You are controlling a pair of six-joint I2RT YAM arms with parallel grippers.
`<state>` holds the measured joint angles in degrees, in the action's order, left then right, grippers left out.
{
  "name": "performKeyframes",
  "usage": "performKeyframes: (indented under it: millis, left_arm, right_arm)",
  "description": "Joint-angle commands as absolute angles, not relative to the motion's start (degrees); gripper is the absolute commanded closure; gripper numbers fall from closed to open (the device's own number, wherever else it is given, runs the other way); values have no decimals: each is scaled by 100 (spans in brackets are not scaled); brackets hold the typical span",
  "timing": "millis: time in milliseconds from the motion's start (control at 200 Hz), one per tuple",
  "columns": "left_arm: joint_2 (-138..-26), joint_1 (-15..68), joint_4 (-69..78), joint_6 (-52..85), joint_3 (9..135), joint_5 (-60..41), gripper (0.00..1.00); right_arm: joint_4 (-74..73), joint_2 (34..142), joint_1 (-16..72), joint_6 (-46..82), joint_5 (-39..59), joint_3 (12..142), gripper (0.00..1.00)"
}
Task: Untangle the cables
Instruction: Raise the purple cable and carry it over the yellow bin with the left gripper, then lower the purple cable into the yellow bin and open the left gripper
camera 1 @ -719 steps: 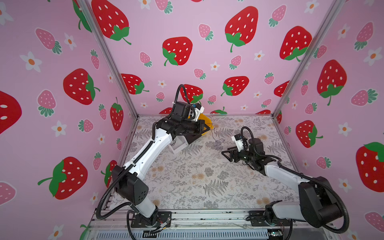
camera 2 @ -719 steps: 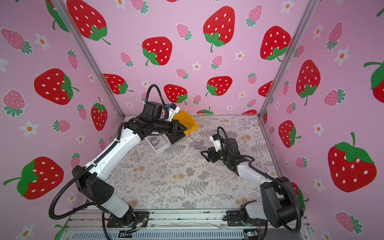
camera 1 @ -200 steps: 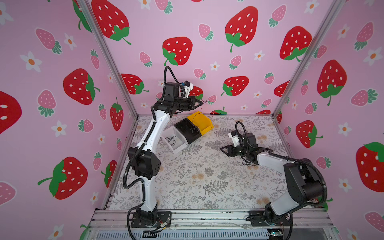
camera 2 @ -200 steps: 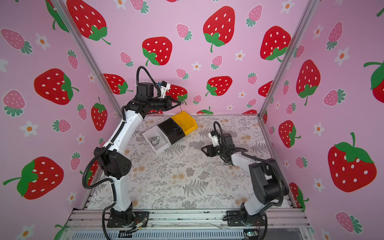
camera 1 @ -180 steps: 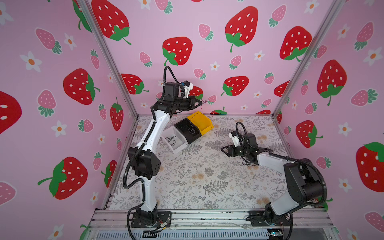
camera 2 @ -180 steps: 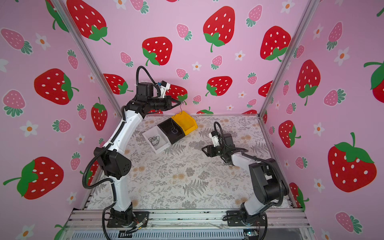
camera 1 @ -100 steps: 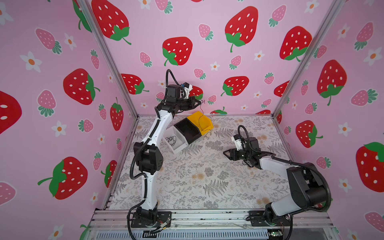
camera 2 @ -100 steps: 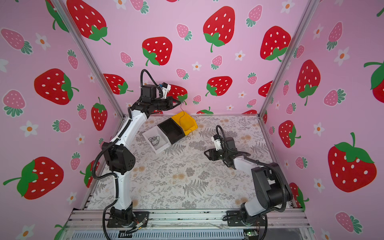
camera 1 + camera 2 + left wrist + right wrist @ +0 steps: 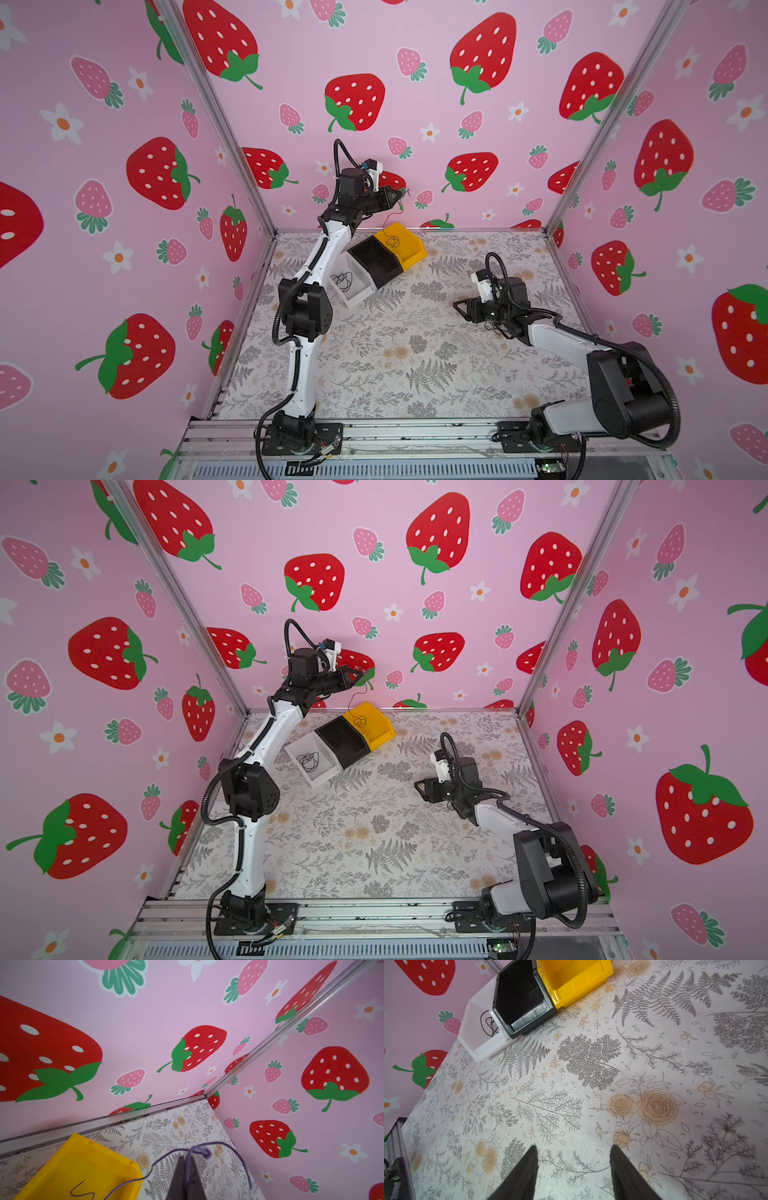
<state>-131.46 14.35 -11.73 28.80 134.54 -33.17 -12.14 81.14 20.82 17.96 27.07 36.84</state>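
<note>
The left tool (image 9: 397, 194) hangs high over the back of the table (image 9: 415, 353), its jaws pinched tight on a thin purple cable (image 9: 199, 1150). I take the height to be the point: held up like this, the strand drops free under its own weight, straight down to the yellow bin (image 9: 411, 249). A small curl of it shows against the bin's inside, though I can't tell whether it rests on the bottom. In the left wrist view the cable runs up between the closed jaws and makes a little loop just past the tips. A separate black cable (image 9: 343, 281) lies coiled in the white bin (image 9: 353, 298), which suggests one bin for each cable. The black bin (image 9: 374, 261) between those two looks empty, though dark wire would be hard to spot in it. The right tool (image 9: 573, 1151) hovers low over bare table, well apart from the bins, its jaws about half spread and holding nothing. I'd say it is parked out of the way, since nothing here calls for a second grip. What seems left is to release the purple cable so that it falls wholly into the yellow bin.
</note>
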Motion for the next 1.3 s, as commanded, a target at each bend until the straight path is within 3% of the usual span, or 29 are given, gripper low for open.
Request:
performKeyframes:
  millis: [0,460,850,1296]
  left_arm:
    - [-13289,1459,-771,2979,13398,-3176,100]
    - [-13768,1485,-1057,2774,13096,-2891,100]
    - [-13694,1479,-1402,2100,13456,-1596,100]
    - [-13437,1548,-1175,1375,13428,-945,100]
  right_arm:
    - [-1165,8086,2039,1762,2692,3623,42]
    - [-1185,8209,2030,1702,2733,3586,43]
    - [-1217,8279,2013,1725,2698,3525,43]
    - [-1281,8408,2004,1714,2733,3514,43]
